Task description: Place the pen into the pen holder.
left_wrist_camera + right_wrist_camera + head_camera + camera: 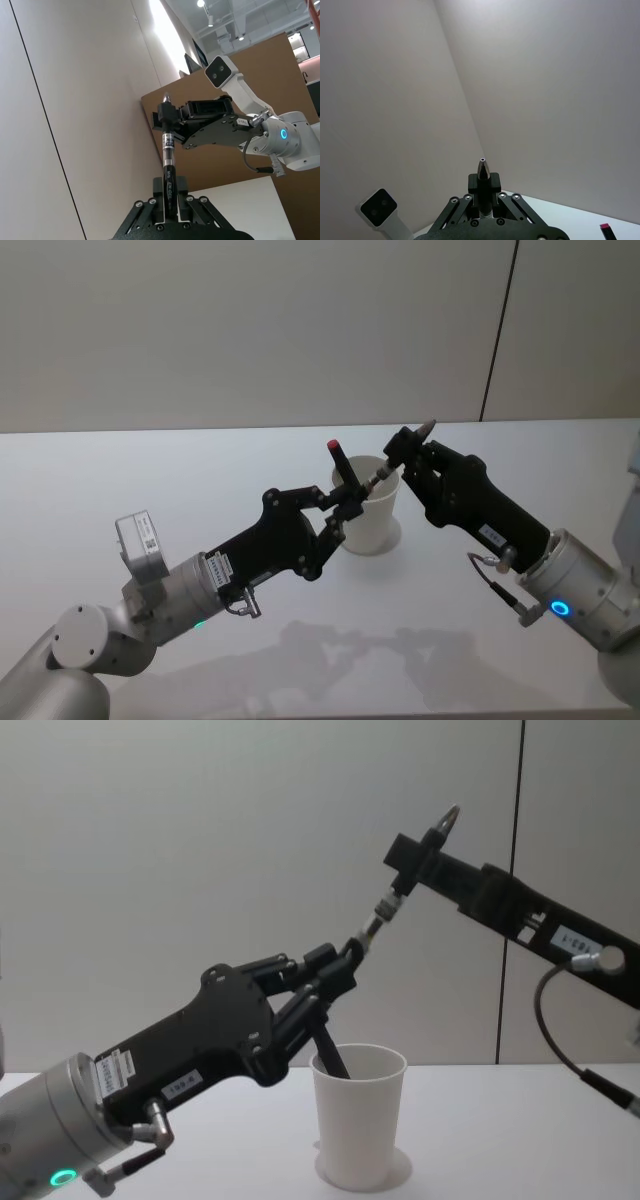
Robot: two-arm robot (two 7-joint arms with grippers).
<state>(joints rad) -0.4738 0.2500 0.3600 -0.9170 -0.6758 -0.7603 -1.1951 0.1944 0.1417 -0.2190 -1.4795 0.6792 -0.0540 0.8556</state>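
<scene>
Black pen hangs tilted above the white paper cup pen holder, not in it yet, its metal tip up and away from the cup. Left gripper is clamped on the lower end and right gripper on the upper end, so both grip one pen. Risks: if either arm pulls while both clamp, the pen could twist or slip; letting go at this tilt could drop it on the table. A red-ended pen already leans in the cup just beside the left fingers; nudging it or the rim could tip the light cup
</scene>
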